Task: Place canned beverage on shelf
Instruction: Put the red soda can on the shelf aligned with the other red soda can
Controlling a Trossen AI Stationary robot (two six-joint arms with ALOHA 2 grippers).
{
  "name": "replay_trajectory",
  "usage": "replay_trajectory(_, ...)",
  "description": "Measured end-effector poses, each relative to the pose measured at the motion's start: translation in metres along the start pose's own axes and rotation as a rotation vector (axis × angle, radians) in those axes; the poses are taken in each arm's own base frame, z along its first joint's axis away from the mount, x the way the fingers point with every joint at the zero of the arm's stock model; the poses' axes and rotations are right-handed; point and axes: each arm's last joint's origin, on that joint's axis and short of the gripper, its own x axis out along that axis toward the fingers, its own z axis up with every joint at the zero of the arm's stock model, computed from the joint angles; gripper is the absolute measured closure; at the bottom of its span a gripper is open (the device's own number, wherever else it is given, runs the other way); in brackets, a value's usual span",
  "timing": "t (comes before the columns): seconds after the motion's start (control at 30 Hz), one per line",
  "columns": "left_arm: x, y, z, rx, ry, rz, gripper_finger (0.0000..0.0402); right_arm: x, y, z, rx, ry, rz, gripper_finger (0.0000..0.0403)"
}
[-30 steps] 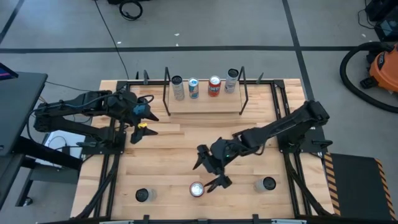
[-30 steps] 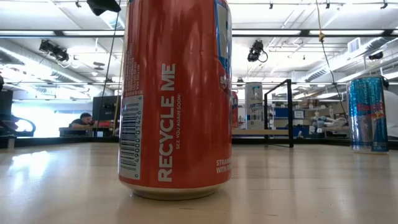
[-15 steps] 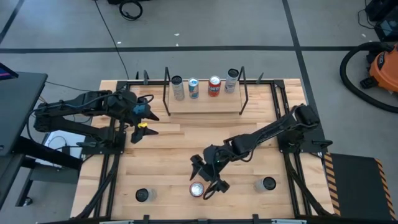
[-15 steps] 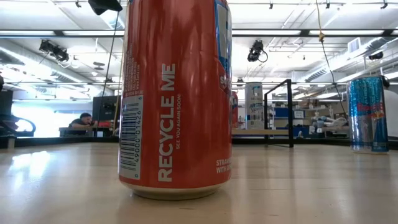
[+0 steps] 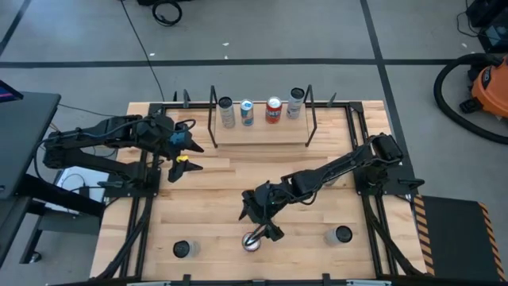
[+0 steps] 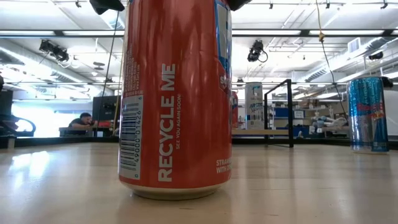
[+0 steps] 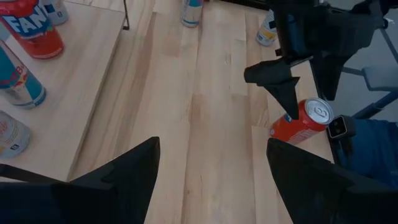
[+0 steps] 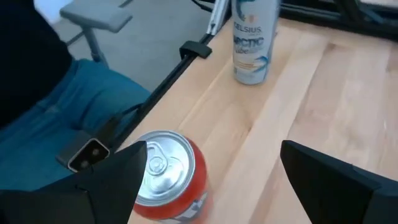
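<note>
Right claw [image 5: 255,230] now lower, wide over red can [image 5: 252,242]; four cans on shelf [image 5: 262,132].

The right arm stretches low across the table [image 5: 206,191], its tool [image 5: 255,224] spread wide near the table's front edge. The left arm waits folded at the table's left side, its tool [image 5: 186,151] partly open.

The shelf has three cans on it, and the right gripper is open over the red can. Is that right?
Not quite. The high view shows four cans on the shelf, not three. The rest holds: the right gripper is open over the red can.
</note>
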Motion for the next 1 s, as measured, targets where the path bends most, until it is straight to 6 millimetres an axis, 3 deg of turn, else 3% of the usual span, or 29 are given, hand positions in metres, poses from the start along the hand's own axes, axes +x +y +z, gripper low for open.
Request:
replay_trajectory(0.23,0.0,0.0,0.0,0.0,0.0,0.0,0.0104,0.0002,0.0003,-0.001,0.054,0.01,-0.004,0.0024)
replay_trajectory(0.6,0.0,0.0002,0.0006,0.027,-0.007,0.009,0.0104,-0.0009,0.0025,-0.0011,-0.228,-0.018,0.159,0.0023)
replay_trajectory(1.0,0.0,0.0002,0.001,0.02,-0.011,0.01,0.0104,0.0056,0.0034,-0.004,-0.341,-0.051,0.247,0.0023)
